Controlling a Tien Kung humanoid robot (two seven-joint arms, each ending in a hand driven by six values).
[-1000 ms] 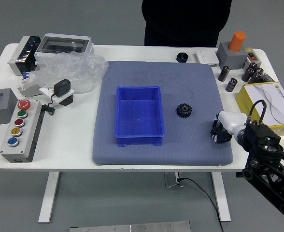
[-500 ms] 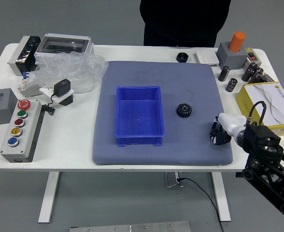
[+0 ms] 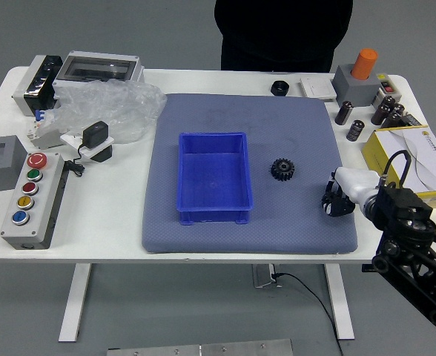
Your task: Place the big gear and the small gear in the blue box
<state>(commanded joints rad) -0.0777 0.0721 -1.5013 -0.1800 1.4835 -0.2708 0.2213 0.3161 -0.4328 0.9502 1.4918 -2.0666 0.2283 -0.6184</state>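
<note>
The blue box [image 3: 215, 172] stands upright on the grey mat, with nothing inside it. To its right a black gear [image 3: 282, 170] lies flat on the mat. My right hand [image 3: 339, 199] is low over the mat's right edge, to the lower right of that gear and apart from it. Its dark fingers bunch together at the mat; whether they hold anything cannot be made out. A second gear is not clearly visible.
A grey mat [image 3: 292, 226] covers the table's middle. On the left are a button panel [image 3: 34, 200] and a plastic bag [image 3: 114, 107]. A yellow-edged box [image 3: 418, 157] and small black cylinders [image 3: 355, 130] lie right. A person in black [image 3: 283, 37] stands at the far side.
My right hand has shifted very slightly at the mat's right edge. The gear and the blue box have not moved.
</note>
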